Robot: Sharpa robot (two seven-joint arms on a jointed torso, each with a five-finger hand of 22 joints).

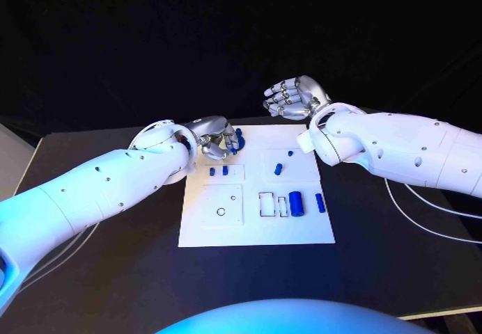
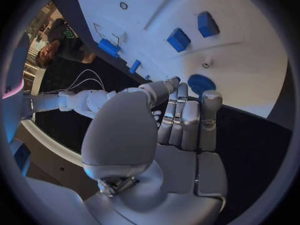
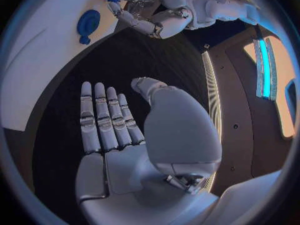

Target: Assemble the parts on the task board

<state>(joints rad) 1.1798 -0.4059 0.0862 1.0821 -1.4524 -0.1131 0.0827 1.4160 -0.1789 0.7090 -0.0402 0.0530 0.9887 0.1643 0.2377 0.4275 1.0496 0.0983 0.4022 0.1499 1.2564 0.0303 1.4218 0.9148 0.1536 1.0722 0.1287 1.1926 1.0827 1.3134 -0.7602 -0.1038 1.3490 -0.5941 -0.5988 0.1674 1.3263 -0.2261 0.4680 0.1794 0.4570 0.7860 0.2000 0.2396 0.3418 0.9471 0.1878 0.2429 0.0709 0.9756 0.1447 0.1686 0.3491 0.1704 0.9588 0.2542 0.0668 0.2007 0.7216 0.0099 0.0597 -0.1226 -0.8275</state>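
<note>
Hovering left hand (image 1: 215,136) at task board (image 1: 256,229) edge, fingers holding a small blue part.

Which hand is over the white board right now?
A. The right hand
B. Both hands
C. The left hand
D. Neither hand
C: the left hand hangs over the far left corner of the board, while the right hand is raised over black table beyond the board's far edge.

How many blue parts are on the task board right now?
7 visible: one under the left hand, two just below it, two mid-board, and two toward the right edge. The hand may hide more.
</note>
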